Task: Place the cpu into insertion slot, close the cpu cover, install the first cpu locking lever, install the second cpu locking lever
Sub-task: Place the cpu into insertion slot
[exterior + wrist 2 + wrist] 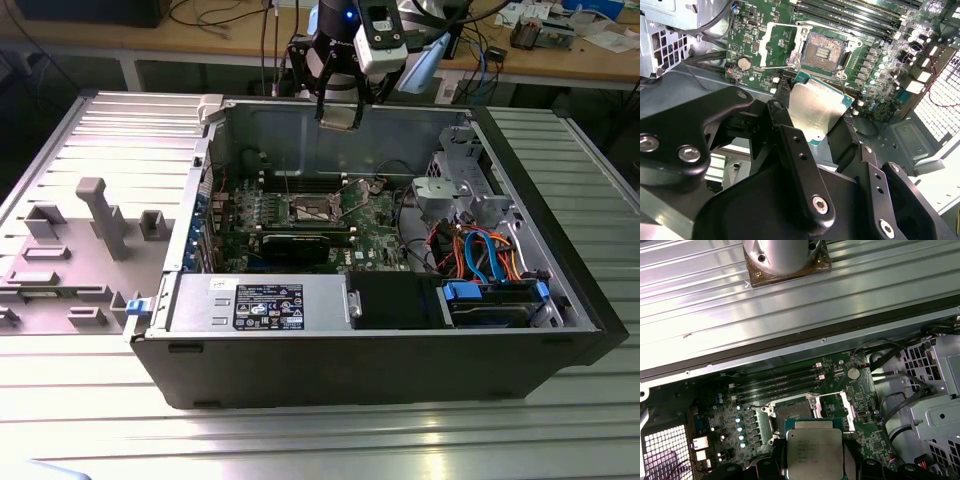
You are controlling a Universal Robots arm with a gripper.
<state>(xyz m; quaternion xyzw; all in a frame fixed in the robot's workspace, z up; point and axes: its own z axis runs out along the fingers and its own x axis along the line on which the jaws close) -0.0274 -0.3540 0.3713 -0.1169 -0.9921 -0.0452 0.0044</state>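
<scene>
— Jaws first: what have you got?

— They're clamped on the cpu (817,107), gripping two opposite edges. In the exterior view I see my gripper (338,115) hanging near the case's (350,350) back wall, above the board (375,225). The chip is in the air, well apart from the board.

— Counts?

— One cpu, one slot (792,412) and one cover (846,410). The cover is swung open to one side of the slot, so the slot's contact field is uncovered. I also count one coin cell (744,63) on the board, near the cover. How the levers sit I cannot tell.

— And what does the case hold?

— It's one case, open at the top, on the ribbed bench (300,440). The green board lies on its floor, with the slot near the board's middle. Along the front wall is one labelled power supply (262,305). By the front corner at the exterior view's right is one blue-edged drive (490,298). A bundle of orange and blue cables (480,250) lies behind the drive, and one metal cage (460,190) sits further back. Outside the case, one grey panel (90,220) lies on the bench at the exterior view's left.
</scene>
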